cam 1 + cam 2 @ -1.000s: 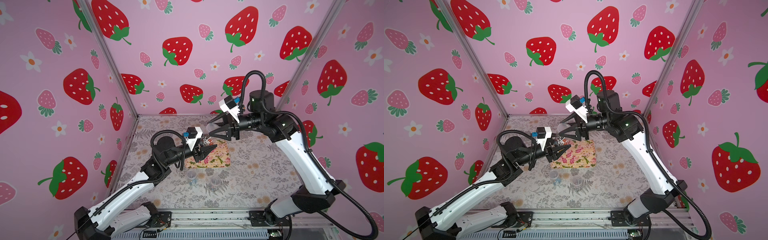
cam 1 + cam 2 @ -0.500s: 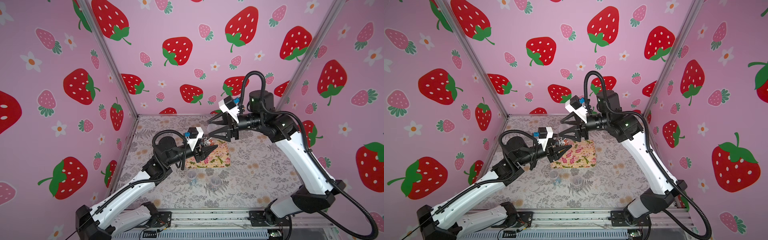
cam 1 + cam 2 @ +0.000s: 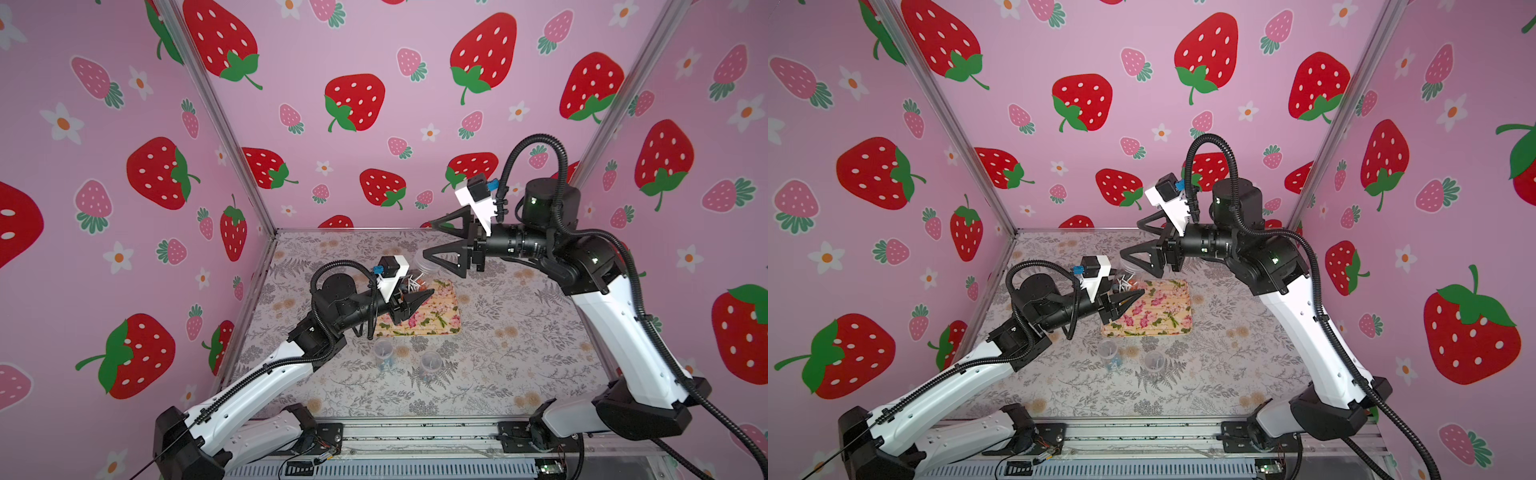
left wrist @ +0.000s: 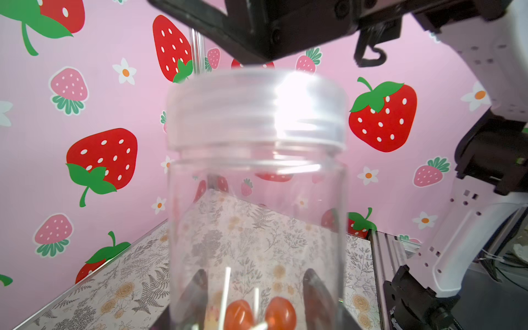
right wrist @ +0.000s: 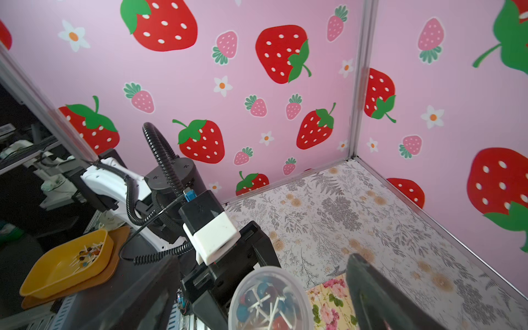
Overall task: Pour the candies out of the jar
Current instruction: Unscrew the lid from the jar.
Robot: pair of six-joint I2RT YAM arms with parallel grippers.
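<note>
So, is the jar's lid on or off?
On. The left wrist view shows the clear lid capping the jar, candies inside.

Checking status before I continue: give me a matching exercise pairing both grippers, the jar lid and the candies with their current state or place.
Things:
1. left gripper
2. right gripper
3. lid
4. candies

States or places:
A. inside the jar
B. open, jaws wide apart
C. shut on the jar
D. sitting on the jar's mouth

Pairs: 1-C, 2-B, 3-D, 4-A
</note>
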